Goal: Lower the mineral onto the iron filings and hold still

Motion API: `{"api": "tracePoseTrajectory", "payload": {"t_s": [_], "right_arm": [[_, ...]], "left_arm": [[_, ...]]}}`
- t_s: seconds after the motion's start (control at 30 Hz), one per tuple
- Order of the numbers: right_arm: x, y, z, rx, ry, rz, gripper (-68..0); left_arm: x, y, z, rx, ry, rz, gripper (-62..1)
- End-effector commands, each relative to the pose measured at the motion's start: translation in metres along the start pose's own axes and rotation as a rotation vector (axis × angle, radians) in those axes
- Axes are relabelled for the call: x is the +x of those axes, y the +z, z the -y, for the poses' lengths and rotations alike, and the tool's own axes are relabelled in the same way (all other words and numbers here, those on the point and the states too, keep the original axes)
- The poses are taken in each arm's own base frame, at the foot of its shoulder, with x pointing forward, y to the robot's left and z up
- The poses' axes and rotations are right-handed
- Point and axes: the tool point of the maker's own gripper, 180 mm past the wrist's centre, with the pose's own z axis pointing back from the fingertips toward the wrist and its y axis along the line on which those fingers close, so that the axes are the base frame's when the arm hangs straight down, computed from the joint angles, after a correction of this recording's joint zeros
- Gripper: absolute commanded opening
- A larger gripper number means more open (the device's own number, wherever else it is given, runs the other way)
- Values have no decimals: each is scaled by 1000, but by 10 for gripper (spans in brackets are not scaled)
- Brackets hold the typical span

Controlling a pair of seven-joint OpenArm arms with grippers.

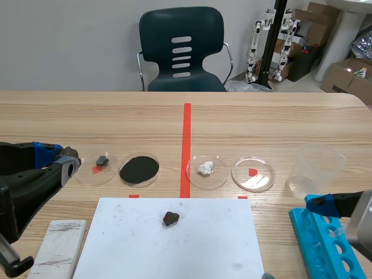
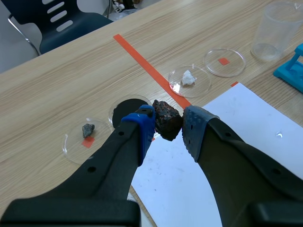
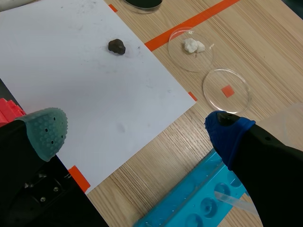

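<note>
My left gripper point(image 2: 168, 126) is shut on a dark reddish-brown mineral point(image 2: 166, 120), held in the air at the table's left side point(image 1: 68, 156). The petri dish of black iron filings point(image 1: 139, 169) sits right of the gripper in the scene view; in the left wrist view that filings dish point(image 2: 127, 107) lies below and just ahead of the held mineral. A small grey stone rests in another dish point(image 1: 102, 161) beside it. A brown mineral point(image 1: 170, 218) lies on the white paper point(image 1: 174, 244). My right gripper point(image 3: 137, 127) hangs open above the paper's right edge.
A dish with a white lump point(image 1: 206, 170) and a bare dish point(image 1: 253, 173) stand right of the tape line. A clear plastic cup point(image 1: 314, 168) and a blue tube rack point(image 1: 328, 244) are at the right. A white streak plate point(image 1: 58, 244) lies front left. A chair point(image 1: 182, 49) stands beyond the table.
</note>
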Motion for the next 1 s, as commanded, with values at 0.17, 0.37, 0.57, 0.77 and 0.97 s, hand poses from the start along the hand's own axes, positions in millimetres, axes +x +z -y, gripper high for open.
{"api": "tracePoseTrajectory", "payload": {"t_s": [0.17,0.37,0.57,0.77,0.97], "right_arm": [[12,-1,4,-11,5,40,-67],[12,-1,4,-11,5,40,-67],[12,-1,4,-11,5,40,-67],[12,-1,4,-11,5,40,-67],[12,-1,4,-11,5,40,-67]], "left_arm": [[7,-1,1,4,3,28,-509],[6,-1,1,4,4,21,-509],[5,-1,1,4,4,20,-509],[6,-1,1,6,21,24,-509],[2,-11,-14,77,148,39,-509]]}}
